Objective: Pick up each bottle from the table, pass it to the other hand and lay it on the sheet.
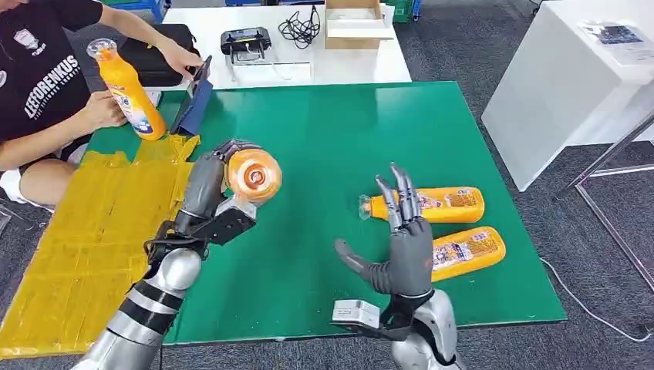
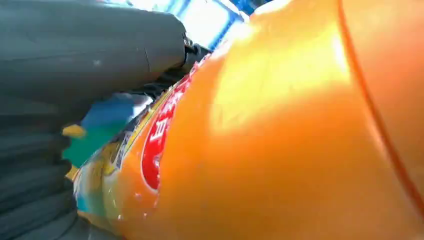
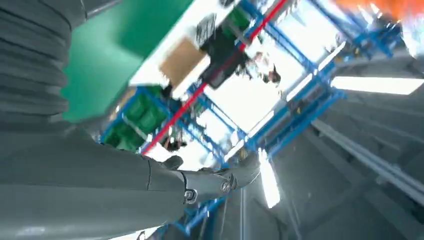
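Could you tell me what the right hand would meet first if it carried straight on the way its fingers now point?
Probably the nearer-to-centre lying bottle: the right hand is open, its fingers overlapping that bottle's neck in the head view. Depth is unclear, though; raised, they might pass above it.

Left hand wraps the bottle, fingers covering its body, so from the head just the round end shows. Up close at the left wrist, the bottle is blurred, its label unreadable and cut by the frame. Beside the bottle, a grey finger runs off the edge.
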`<action>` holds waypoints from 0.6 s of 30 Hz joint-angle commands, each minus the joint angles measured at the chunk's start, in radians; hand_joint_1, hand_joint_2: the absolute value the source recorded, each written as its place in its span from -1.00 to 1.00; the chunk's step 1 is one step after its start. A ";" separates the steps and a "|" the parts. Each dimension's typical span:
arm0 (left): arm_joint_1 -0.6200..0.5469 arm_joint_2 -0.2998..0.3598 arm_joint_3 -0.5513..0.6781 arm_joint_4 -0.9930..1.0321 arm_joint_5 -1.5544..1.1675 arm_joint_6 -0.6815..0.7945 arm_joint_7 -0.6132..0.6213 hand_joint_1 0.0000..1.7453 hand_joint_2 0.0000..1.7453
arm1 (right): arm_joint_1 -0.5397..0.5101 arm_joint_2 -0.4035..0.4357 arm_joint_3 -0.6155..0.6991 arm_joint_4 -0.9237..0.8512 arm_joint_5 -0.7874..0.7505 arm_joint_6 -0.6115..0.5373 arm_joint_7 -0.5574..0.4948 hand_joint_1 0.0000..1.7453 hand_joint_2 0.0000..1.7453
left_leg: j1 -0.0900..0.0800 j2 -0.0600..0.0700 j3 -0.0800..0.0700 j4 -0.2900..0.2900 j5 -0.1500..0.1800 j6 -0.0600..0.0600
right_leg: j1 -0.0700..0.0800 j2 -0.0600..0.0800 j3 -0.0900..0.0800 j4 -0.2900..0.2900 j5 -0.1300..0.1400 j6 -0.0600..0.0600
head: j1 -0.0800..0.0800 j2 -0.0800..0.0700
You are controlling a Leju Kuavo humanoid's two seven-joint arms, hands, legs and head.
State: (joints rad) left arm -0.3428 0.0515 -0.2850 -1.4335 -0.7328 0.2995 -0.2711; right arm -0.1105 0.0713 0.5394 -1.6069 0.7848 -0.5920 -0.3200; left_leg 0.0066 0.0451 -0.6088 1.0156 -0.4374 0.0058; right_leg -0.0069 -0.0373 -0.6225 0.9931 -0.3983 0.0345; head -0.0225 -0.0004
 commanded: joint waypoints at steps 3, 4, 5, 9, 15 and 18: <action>-0.190 0.079 -0.022 0.440 -0.461 -0.020 0.255 1.00 1.00 | -0.091 -0.174 -0.184 -0.125 0.206 0.138 0.165 -1.00 1.00 | 0.000 -0.004 0.006 -0.001 0.000 0.000 | -0.001 0.003 0.007 -0.001 0.000 -0.001 | 0.000 0.000; -0.187 0.074 0.009 0.478 -0.448 -0.030 0.269 1.00 1.00 | -0.118 -0.212 -0.190 -0.108 0.173 0.211 0.170 -1.00 1.00 | -0.001 0.000 0.003 -0.001 0.000 0.000 | -0.001 0.002 0.003 0.000 0.000 0.000 | 0.000 0.000; -0.186 0.077 0.022 0.499 -0.448 -0.017 0.270 1.00 1.00 | -0.129 -0.221 -0.206 -0.096 0.161 0.222 0.164 -1.00 1.00 | -0.001 -0.002 0.005 -0.001 0.000 0.000 | -0.001 0.002 0.005 -0.001 -0.001 -0.001 | 0.000 0.000; -0.193 0.083 0.077 0.589 -0.456 -0.006 0.306 1.00 1.00 | -0.138 -0.232 -0.262 -0.086 0.132 0.241 0.156 -1.00 1.00 | -0.001 -0.001 0.003 -0.001 0.000 0.000 | -0.001 0.002 0.004 0.000 0.000 0.000 | 0.000 0.000; -0.196 0.080 0.115 0.656 -0.478 0.007 0.312 1.00 1.00 | -0.135 -0.240 -0.310 -0.072 0.091 0.267 0.145 -1.00 1.00 | -0.001 -0.001 0.002 -0.001 0.000 0.000 | -0.001 0.001 0.003 0.000 0.000 0.000 | 0.000 0.000; -0.197 0.065 0.115 0.665 -0.492 -0.008 0.310 1.00 1.00 | -0.148 -0.247 -0.342 -0.036 0.054 0.293 0.136 -1.00 1.00 | -0.001 -0.003 0.005 -0.001 -0.001 0.000 | -0.001 0.002 0.006 0.000 -0.001 -0.001 | 0.000 0.000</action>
State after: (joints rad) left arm -0.4770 0.1362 -0.2014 -0.9376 -1.2070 0.3048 0.0446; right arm -0.2053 -0.1450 0.2739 -1.7243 0.8873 -0.3360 -0.1690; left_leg 0.0053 0.0465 -0.6094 1.0158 -0.4373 0.0061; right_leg -0.0069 -0.0370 -0.6228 0.9933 -0.3980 0.0347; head -0.0225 -0.0004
